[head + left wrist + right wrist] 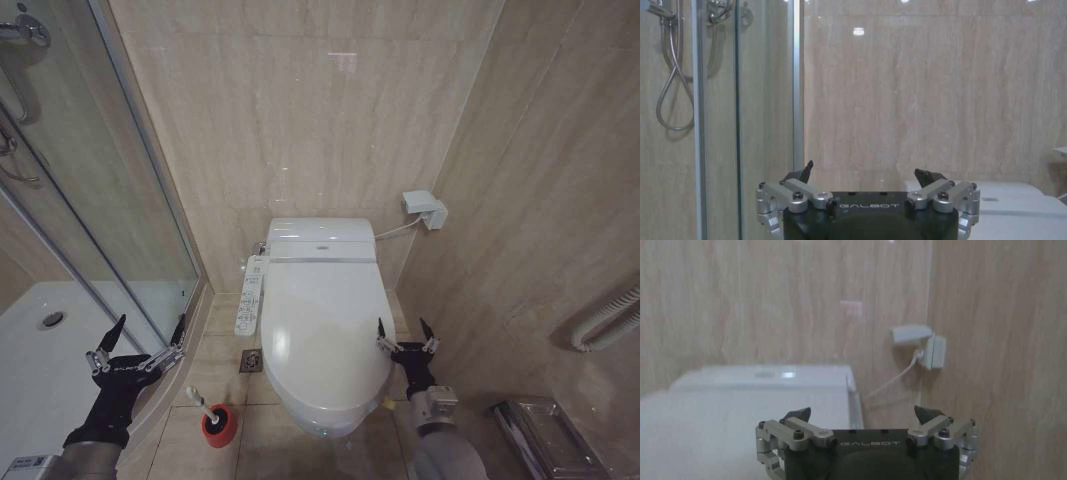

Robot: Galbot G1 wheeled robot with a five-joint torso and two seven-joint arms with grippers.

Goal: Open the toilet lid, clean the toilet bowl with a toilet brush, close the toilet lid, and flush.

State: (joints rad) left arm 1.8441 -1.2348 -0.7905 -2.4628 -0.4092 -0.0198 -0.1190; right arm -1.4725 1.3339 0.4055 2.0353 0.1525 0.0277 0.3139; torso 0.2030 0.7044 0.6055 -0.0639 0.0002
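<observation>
Against the back wall (320,110) of beige tiles we see the toilet, its tank unit (320,240) pressed to the wall and the toilet lid (322,335) lying shut over the bowl, glossy white and oval, with a small yellow strap (388,403) at its front right rim. To our left stands the glass shower screen (120,200), with the white shower tray (50,340) and its drain behind it; in the left wrist view we also see the shower hose (670,75) hanging behind that glass. A white control panel (250,295) runs along the left side of the toilet, and a white wall socket (425,210) with a cable sits on the right wall near the tank.

On the floor left of the toilet we find the toilet brush (198,398), its white handle tilted and its head down in a small red holder (219,425), just beside the front of the toilet. A floor drain (251,360) lies between the holder and the panel.

Our left gripper (139,335) hovers in front of the shower screen, fingers spread apart and holding nothing. Our right gripper (405,335) hovers beside the right edge of the lid, near the strap, fingers likewise apart and empty.
</observation>
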